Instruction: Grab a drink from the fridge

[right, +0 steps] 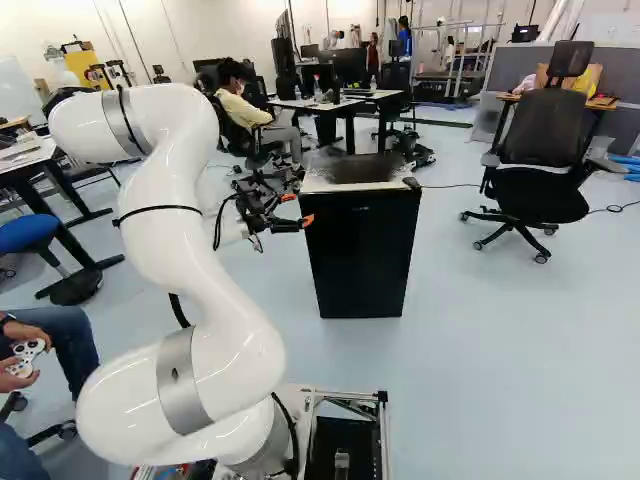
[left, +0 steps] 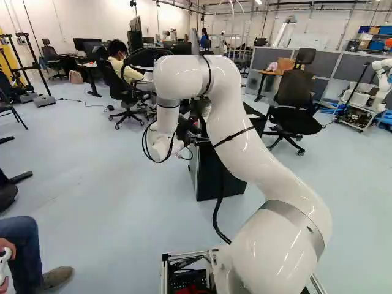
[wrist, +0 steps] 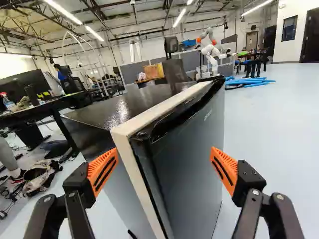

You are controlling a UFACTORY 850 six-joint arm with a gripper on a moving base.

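Note:
In the right base view my gripper (right: 297, 209) is at the left side of the small black fridge (right: 362, 255), near its upper front corner. From the wrist, the open gripper (wrist: 163, 172) shows its orange pads wide apart, with the fridge's vertical edge and dark door (wrist: 192, 144) seen between and ahead of them. Nothing is gripped. The door looks closed against the pale-edged body. Whether a fingertip touches the fridge cannot be told. In the left base view the arm hides part of the fridge (left: 211, 177). No drink is visible at the fridge.
An office chair (right: 540, 165) stands right of the fridge in the right base view. Desks (right: 345, 108) are behind it. A seated person's leg (left: 23, 245) is close at the left of the left base view. Another robot (wrist: 210, 52) stands far beyond the fridge.

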